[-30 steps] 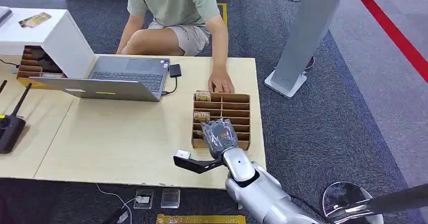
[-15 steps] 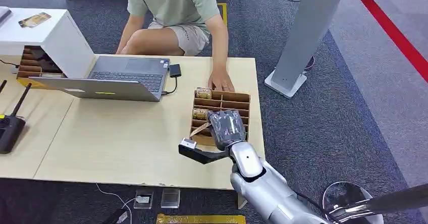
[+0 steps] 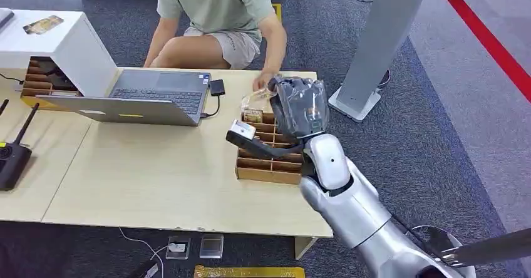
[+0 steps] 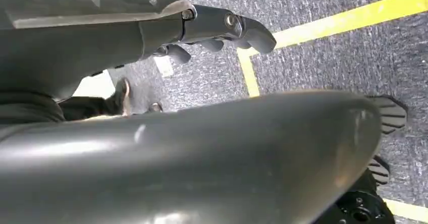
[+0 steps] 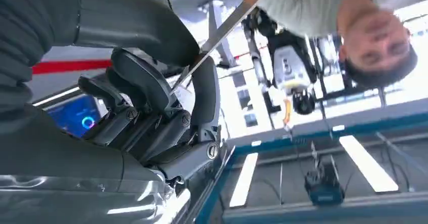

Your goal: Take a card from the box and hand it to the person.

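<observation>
My right hand [image 3: 299,106] is raised above the far end of the cardboard card box [image 3: 268,170] and pinches a card [image 3: 260,96]. The card points toward the person [image 3: 213,5] sitting across the table. The person's hand [image 3: 265,79] hovers just beyond the card; I cannot tell whether it touches it. In the right wrist view the card [image 5: 222,32] is a thin edge running out from between my thumb and fingers [image 5: 151,90]. More cards [image 3: 253,115] stand in the box's far slots. My left hand [image 4: 217,30] hangs over the floor, holding nothing.
An open laptop [image 3: 156,96] lies left of the box, with a white case [image 3: 69,40] and a second cardboard organiser [image 3: 37,84] behind it. A black radio unit [image 3: 12,159] sits at the table's left edge. A grey stand [image 3: 382,40] rises to the right.
My right hand has risen from the near slots of the box, carrying a card up and away toward the person. The person's hand has lifted off the box's far edge.
</observation>
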